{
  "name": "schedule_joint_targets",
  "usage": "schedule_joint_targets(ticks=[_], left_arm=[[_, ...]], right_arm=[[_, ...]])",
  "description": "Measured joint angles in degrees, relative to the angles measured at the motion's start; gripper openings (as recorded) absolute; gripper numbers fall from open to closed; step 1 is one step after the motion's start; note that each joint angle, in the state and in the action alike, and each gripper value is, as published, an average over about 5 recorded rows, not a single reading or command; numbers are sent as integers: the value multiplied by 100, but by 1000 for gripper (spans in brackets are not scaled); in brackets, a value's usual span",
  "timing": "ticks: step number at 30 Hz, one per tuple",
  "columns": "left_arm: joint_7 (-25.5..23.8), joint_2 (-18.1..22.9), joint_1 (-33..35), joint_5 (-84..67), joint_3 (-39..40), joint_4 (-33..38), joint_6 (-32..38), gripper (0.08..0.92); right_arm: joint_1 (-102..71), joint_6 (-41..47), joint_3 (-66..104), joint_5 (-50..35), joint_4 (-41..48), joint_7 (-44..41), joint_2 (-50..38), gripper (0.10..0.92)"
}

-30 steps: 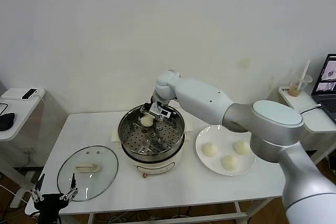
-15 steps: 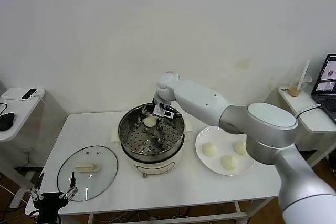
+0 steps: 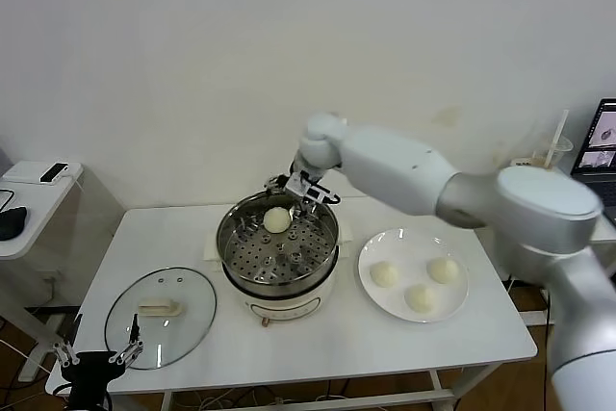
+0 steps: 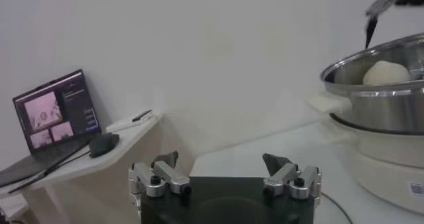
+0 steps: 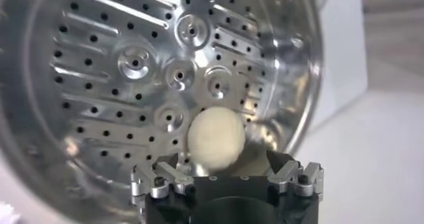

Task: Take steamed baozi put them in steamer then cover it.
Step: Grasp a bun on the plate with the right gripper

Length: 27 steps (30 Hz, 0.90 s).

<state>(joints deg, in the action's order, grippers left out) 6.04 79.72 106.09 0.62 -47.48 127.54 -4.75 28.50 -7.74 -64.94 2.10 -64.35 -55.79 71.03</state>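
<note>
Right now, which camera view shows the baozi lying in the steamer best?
The right wrist view: the baozi sits large and unobstructed on the steamer's perforated tray, just beyond the open right claw. The head view shows it small, near the far rim. The left wrist view shows only its top above the rim.

No text, brand, number or sign can be read anywhere in these views. The laptop screen (image 4: 54, 116) shows pictures and rows of marks too small to make out. A small dark label patch on the steamer (image 4: 416, 188) base is cut off at the picture's edge and cannot be read.
</note>
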Motion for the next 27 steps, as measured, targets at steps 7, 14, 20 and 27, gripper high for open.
schedule_joint_targets(ticks=[7,14,20,27], left_arm=[[-17,-84,-75,-23,37,23,-23,823],[-39,-171,-157,-73,29,4,-60,823],[-53,-208,-220,-83,4,-39,-104,823],[-70,-203,-291,-77,-6,-17,-172,823]], right_arm=[[103,1144,115,-563,-1089,-182,-1174,823],[-163,1718,295,-637,-1760,-302,-2297,823],[-684,2010,578,-495,-2004,-343,-2933,823],[-1388,2231,905,-293,-2068,-315,-3197,823]])
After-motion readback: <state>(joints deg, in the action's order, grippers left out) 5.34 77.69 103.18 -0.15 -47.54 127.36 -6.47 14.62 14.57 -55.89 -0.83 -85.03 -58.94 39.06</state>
